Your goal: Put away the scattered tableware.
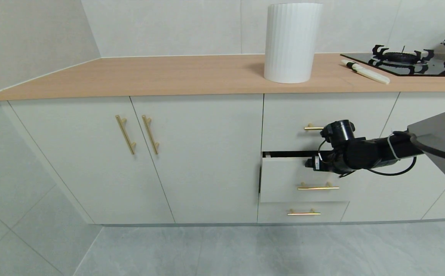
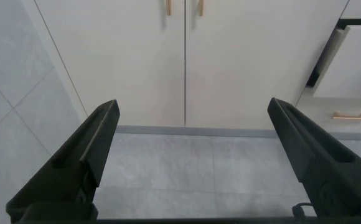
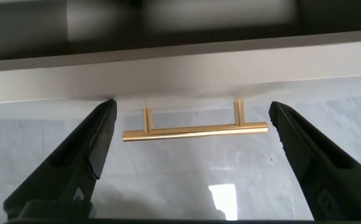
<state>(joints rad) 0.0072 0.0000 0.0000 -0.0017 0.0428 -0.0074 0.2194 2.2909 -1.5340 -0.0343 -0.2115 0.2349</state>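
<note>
A cream-coloured knife (image 1: 365, 71) lies on the wooden counter (image 1: 168, 76) beside the stove. The middle drawer (image 1: 303, 178) stands slightly pulled out, its gold handle (image 1: 318, 187) below my right gripper (image 1: 309, 163), which sits at the drawer's top edge. In the right wrist view that gripper (image 3: 193, 107) is open, its fingers (image 3: 87, 155) either side of the drawer handle (image 3: 195, 130) and above it, holding nothing. My left gripper (image 2: 193, 109) is open and empty, low over the floor, facing the cabinet doors (image 2: 185, 56); the drawer (image 2: 358, 62) shows off to one side.
A tall white ribbed container (image 1: 291, 42) stands on the counter near the back wall. A black gas hob (image 1: 406, 59) is at the far right. Two cabinet doors with gold handles (image 1: 136, 134) are shut to the left. Top and bottom drawers are shut.
</note>
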